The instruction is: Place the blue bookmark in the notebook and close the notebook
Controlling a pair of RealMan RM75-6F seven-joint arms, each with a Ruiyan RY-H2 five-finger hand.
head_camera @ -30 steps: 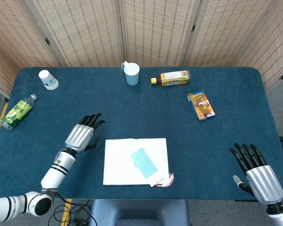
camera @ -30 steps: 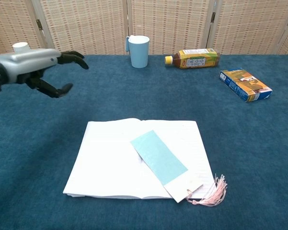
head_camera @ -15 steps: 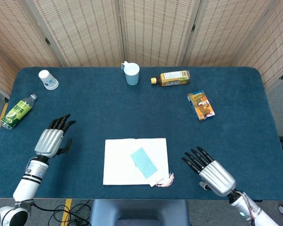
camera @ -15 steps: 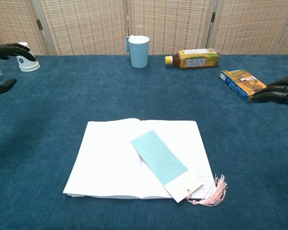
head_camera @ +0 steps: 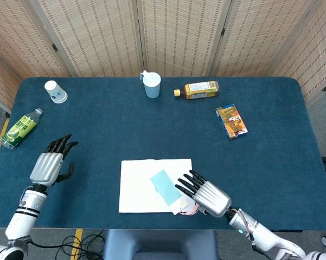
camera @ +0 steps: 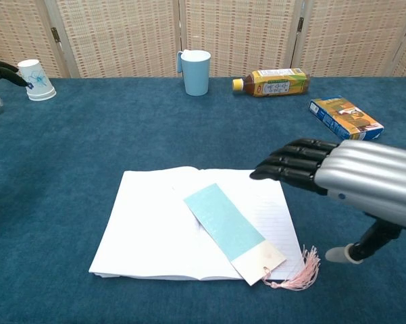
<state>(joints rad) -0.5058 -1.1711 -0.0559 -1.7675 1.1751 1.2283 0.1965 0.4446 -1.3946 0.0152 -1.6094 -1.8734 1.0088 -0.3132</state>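
A dark blue felt-covered counter (head_camera: 125,119) backed by woven folding screens (head_camera: 179,32). At 12 o'clock, a light blue plastic mug (head_camera: 151,85); just right, a yellow-labelled tea bottle lying flat (head_camera: 196,90). At 2 o'clock, a small blue snack box (head_camera: 231,121). At 10 o'clock, an upturned white paper cup (head_camera: 55,91) and a green-labelled bottle lying flat (head_camera: 21,127).

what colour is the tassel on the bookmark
Pale pink. The tassel hangs off the bookmark's white end, clearest in the chest view.

Both robot hands (head_camera: 50,165) (head_camera: 205,195) empty, fingers extended.
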